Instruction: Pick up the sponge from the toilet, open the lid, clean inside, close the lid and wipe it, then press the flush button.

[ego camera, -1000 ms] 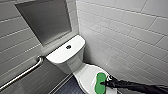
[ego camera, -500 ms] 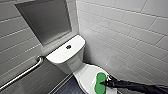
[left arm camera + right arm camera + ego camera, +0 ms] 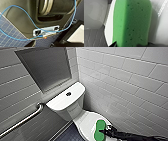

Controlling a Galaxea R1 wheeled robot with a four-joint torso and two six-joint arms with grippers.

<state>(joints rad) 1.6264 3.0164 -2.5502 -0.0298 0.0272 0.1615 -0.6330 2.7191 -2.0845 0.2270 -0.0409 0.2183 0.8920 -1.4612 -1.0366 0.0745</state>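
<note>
White tiled walls (image 3: 125,79) meet in a corner, and a flat grey recessed panel (image 3: 45,67) is set in the wall behind the toilet. The dark floor (image 3: 66,134) shows as a small patch, cut off at the frame's edge. The toilet (image 3: 75,109) stands in the corner, its boxy tank nearest the panel and its bowl partly cut off below. A metal grab rail (image 3: 23,119) slants along the wall beside the tank. The lid (image 3: 86,122) is down and its near edge runs out of frame. The sponge (image 3: 99,128) lies on the lid, near its middle. The right gripper (image 3: 104,132) is open over the sponge, not yet holding it. From the right wrist, dark parts flank the sponge (image 3: 132,23) on both sides, but any contact is hard to make out. The flush button (image 3: 68,93) sits at the centre of the tank top. From the left wrist, a blue cable (image 3: 25,15) loops over the robot's dark body. The left gripper (image 3: 42,45) is only dark shapes at the edge, but it is wide open.
</note>
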